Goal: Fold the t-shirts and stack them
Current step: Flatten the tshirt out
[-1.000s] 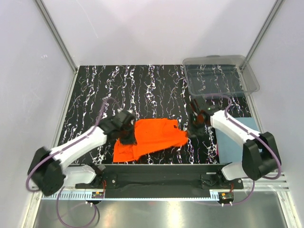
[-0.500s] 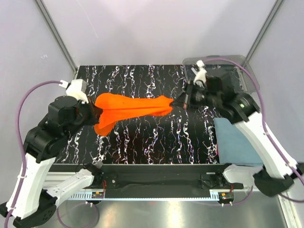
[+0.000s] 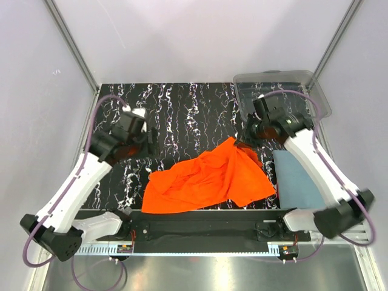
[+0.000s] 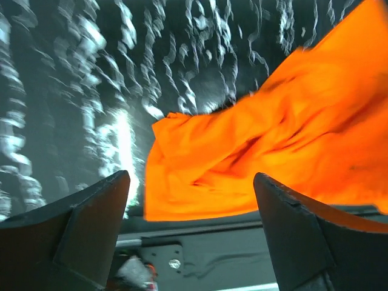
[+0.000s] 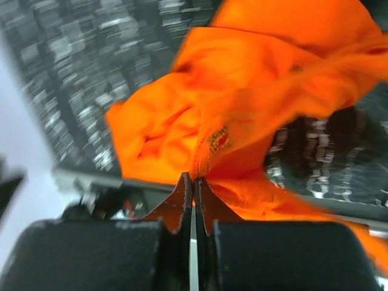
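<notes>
The orange t-shirt (image 3: pixel 206 179) hangs by one corner from my right gripper (image 3: pixel 242 141), and the rest of it lies crumpled on the black marbled table (image 3: pixel 182 109) toward the near edge. In the right wrist view my right gripper (image 5: pixel 194 177) is shut on a seam of the orange t-shirt (image 5: pixel 260 91). My left gripper (image 3: pixel 149 137) hovers open above the table, up and left of the cloth, holding nothing. Its view shows the left gripper (image 4: pixel 194 212) with jaws wide apart and the orange t-shirt (image 4: pixel 273 139) lying free beyond them. The blue-grey t-shirt (image 3: pixel 298 182) lies folded flat at the right.
A clear plastic bin (image 3: pixel 282 97) stands at the back right corner, just behind my right arm. A black rail (image 3: pixel 206 221) runs along the near edge, with the orange cloth's lower hem reaching it. White walls close in both sides.
My left gripper has opened and let go of the orange t-shirt. The shirt, stretched in the air between both grippers before, has dropped onto the table at its left end. Both arms rose, then came partway down.
</notes>
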`<state>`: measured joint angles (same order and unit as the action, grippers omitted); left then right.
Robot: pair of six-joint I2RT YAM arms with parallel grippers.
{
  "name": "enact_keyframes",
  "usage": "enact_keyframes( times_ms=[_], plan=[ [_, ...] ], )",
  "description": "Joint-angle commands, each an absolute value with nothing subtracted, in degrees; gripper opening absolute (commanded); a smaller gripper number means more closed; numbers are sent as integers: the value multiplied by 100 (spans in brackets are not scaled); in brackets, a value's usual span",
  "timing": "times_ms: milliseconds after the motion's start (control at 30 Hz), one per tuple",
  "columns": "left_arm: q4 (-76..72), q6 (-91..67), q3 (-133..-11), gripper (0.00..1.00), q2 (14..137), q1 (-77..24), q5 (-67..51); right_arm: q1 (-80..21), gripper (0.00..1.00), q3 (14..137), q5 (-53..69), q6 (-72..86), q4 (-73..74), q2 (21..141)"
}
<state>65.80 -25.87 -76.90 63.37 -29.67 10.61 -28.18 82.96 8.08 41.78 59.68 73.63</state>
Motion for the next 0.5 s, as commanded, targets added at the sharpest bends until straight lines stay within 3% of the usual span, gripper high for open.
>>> enact_keyframes(
  times_ms=[0,100,200,267,300,400,467],
  plan=[
    [6163,-3233,-6727,84,6075,-2944,-190,-2016,0,7955,825,4017,5758,7925],
    [5355,-3997,-5347,82,5383,-2988,-948,-1811,0,8050,713,3648,5432,8514],
    [4913,-4946,-4204,82,4616,-2988,-932,-1775,2,8349,571,3288,5388,9104],
    [4957,-5457,-3712,82,4334,-2988,-879,-1767,16,8455,650,3077,5431,9350],
    [5018,-5615,-3622,82,4081,-2988,-835,-1767,36,8429,642,3024,5449,9360],
    [5536,-6213,-3437,70,3728,-2980,-502,-1767,47,8201,317,2874,5572,9134],
    [5870,-6284,-3419,70,3796,-2988,-326,-1767,47,7894,237,2848,5581,8756]
  ],
)
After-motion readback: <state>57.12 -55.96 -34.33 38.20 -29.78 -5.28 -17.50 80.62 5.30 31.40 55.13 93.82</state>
